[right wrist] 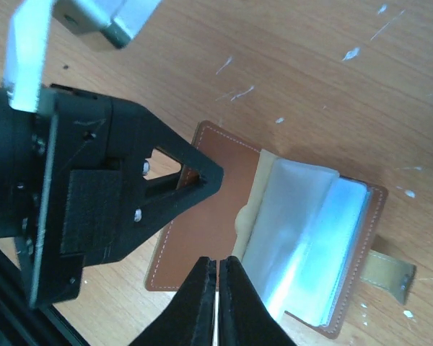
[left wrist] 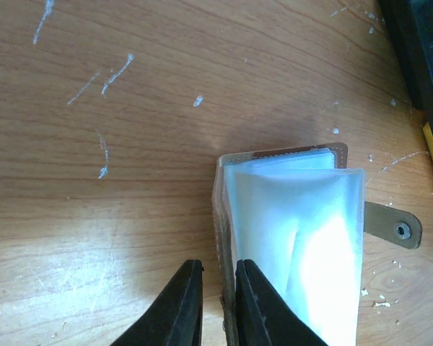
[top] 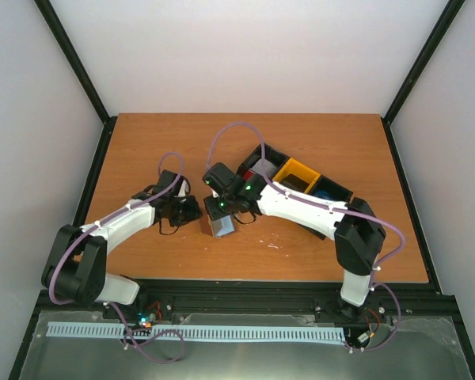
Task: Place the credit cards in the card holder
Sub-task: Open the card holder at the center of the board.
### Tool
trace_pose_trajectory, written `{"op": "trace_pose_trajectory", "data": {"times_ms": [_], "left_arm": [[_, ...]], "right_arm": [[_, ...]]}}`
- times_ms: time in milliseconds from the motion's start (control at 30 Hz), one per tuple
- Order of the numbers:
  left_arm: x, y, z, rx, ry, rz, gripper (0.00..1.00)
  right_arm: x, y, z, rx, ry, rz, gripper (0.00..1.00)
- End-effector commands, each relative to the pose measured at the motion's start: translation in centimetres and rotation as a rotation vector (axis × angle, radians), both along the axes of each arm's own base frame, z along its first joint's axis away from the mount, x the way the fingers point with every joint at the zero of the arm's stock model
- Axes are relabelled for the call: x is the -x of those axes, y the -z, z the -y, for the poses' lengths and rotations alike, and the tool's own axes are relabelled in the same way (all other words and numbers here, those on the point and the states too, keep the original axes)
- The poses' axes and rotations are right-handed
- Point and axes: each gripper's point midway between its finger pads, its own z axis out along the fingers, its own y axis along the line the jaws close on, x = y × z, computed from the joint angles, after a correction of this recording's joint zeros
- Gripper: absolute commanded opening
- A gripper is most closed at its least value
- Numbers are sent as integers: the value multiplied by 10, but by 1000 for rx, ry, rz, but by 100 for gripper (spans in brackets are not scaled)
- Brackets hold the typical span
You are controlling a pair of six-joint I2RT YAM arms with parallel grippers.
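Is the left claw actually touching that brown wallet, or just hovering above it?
Touching. The left wrist view shows the leather cover edge of the card holder caught between the fingers of the left gripper.

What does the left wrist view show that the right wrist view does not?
Only the left wrist: a corner of the black-and-yellow tray. Only the right wrist: the right gripper, shut at the edge of the pale sleeves, and the broad brown face of the cover. Both: the card holder, its tab clasp, and the left gripper clamping its cover.
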Motion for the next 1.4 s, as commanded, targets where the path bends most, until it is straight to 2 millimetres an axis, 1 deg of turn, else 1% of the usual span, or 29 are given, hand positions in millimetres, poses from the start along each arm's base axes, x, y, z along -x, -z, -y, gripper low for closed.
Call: {"op": "trace_pose_trajectory", "data": {"times_ms": [0, 67, 167, 267, 400, 500, 567, 700, 767, 833, 900, 967, 1033, 1067, 1100, 1133, 1200, 1233, 1367], "left_arm": [[-1, -1, 4, -3, 27, 2, 15], [0, 3, 3, -12, 25, -5, 15], [4, 10, 0, -29, 24, -21, 15], [7, 16, -2, -35, 23, -35, 14], [9, 20, -3, -42, 24, -45, 14], [9, 23, -3, -48, 26, -51, 14], [8, 22, -2, -42, 29, -47, 14], [6, 18, -1, -34, 30, -36, 14], [6, 18, -1, -33, 30, -36, 14], [7, 17, 0, -29, 30, -36, 15], [7, 17, 0, -26, 28, -35, 15], [7, 16, 0, -23, 20, -35, 15], [7, 13, -1, -18, 4, -31, 18], [6, 10, -1, -12, -8, -26, 20], [7, 8, -2, -10, -16, -22, 25], [6, 5, -3, -7, -31, -18, 33], [7, 1, -7, -6, -76, -15, 40], [7, 0, -11, -12, -99, -12, 42], [9, -11, -31, -31, -220, 24, 42]], "right_arm": [[6, 29, -4, 70, -21, -48, 3], [2, 35, 3, 107, 17, -35, 3], [-7, 33, 15, 142, 79, 6, 3], [-11, 33, 17, 151, 101, 20, 3], [-8, 48, 17, 187, 104, -22, 3], [-9, 56, 22, 215, 126, -28, 3], [-8, 59, 20, 213, 107, -38, 3], [3, 65, -1, 144, 16, -95, 3], [7, 68, -6, 128, -5, -114, 5], [8, 74, -9, 130, -20, -125, 9], [7, 80, -8, 144, -20, -127, 16], [7, 88, -8, 159, -19, -133, 20], [7, 93, -9, 163, -19, -140, 24], [7, 96, -9, 164, -20, -143, 26], [7, 98, -10, 169, -22, -143, 27], [6, 100, -9, 173, -21, -140, 29], [4, 103, -9, 185, -24, -131, 33], [4, 106, -8, 194, -26, -128, 37], [4, 117, -5, 228, -46, -122, 51]]}}
